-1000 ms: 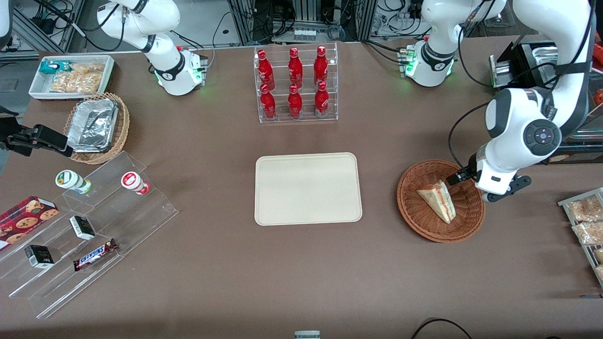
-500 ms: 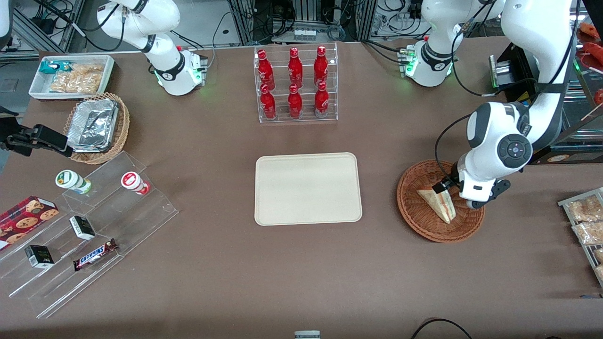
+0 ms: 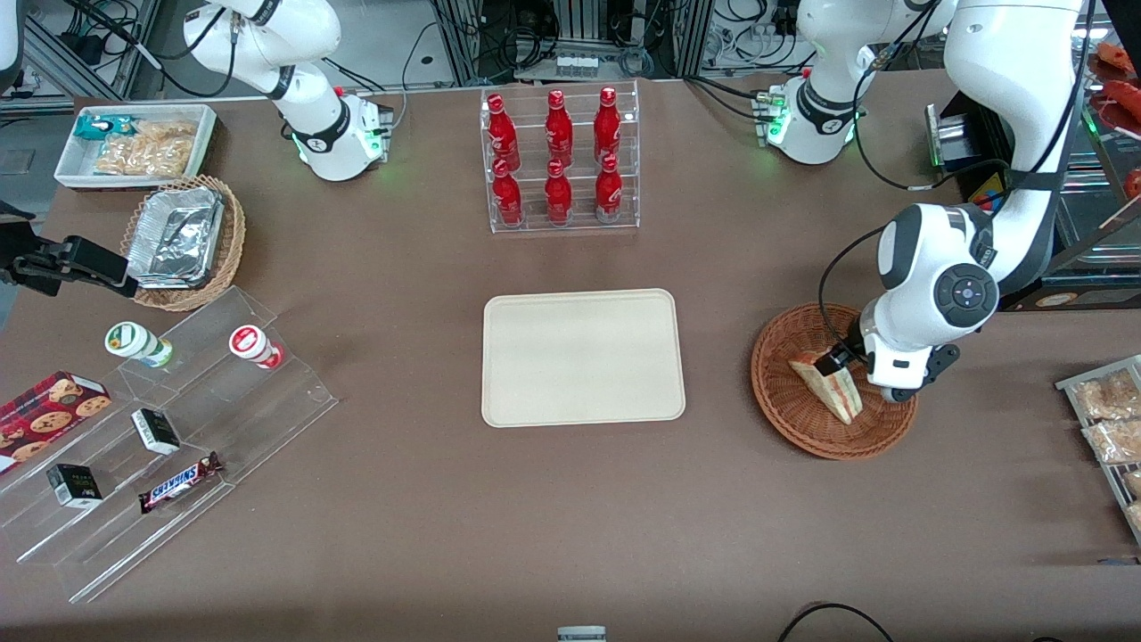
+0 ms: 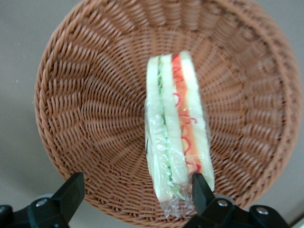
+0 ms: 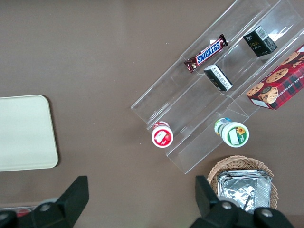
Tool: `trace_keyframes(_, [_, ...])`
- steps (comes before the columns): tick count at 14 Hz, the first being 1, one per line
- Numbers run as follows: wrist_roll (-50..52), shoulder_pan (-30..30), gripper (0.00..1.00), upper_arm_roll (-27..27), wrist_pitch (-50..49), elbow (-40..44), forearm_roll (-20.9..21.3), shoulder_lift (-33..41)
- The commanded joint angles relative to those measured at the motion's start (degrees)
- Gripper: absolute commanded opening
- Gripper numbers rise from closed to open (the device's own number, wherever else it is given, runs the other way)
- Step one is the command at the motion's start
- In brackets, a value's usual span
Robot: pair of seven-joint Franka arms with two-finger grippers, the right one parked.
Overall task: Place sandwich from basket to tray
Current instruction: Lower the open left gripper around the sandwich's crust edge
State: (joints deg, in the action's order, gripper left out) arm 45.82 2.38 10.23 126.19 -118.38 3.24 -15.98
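Claw [image 4: 135, 192] has dropped, fingers apart, over sandwich [image 4: 176, 133] in basket [image 4: 85, 114] on brown table [image 3: 446, 535].

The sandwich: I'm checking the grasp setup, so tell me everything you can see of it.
The sandwich is a wedge of pale bread in clear wrap, with green, red and pink filling along its cut edge. It stands on edge, cut side up, in the brown wicker basket, resting on the weave. The open gripper hangs just above it, one finger close beside the wrap; contact can't be confirmed. It lies toward the working arm's end of the table.
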Motion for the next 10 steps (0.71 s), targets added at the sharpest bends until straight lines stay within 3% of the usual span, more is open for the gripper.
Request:
trace_keyframes(1, [1.0,-0.3,1.00,-0.1,-2.8,3.3,-0.1,0.3])
trace_keyframes(10, [4.3,-2.4,1.00,-0.1,0.2,2.9,-0.3,-2.8])
